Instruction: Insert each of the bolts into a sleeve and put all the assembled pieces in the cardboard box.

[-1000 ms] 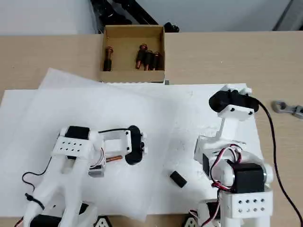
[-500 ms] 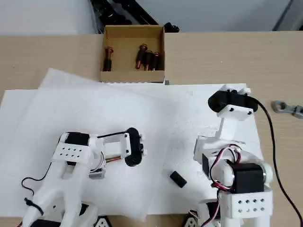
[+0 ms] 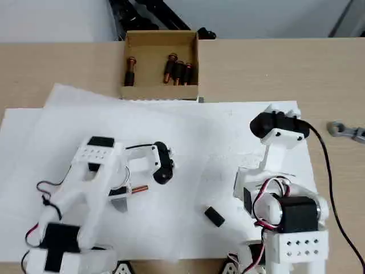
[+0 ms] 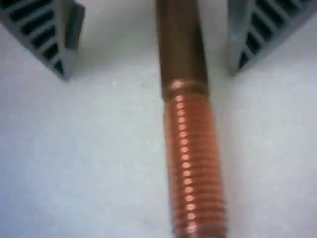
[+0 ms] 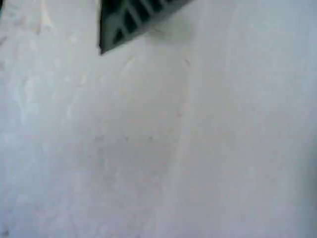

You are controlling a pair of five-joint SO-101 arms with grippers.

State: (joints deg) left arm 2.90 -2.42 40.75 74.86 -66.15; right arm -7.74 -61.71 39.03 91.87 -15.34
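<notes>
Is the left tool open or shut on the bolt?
Open: the left tool has both fingers clear of the bolt, sheet showing between.

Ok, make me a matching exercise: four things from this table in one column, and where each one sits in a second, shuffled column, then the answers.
Things
1. copper threaded bolt
2. small black sleeve
3. assembled bolt-and-sleeve pieces
4. grey metal tool

Places
A. on the bare wooden table
B. in the cardboard box
C. inside the open left gripper
D. alone on the white paper sheet

Pairs: 1-C, 2-D, 3-B, 4-A.
</notes>
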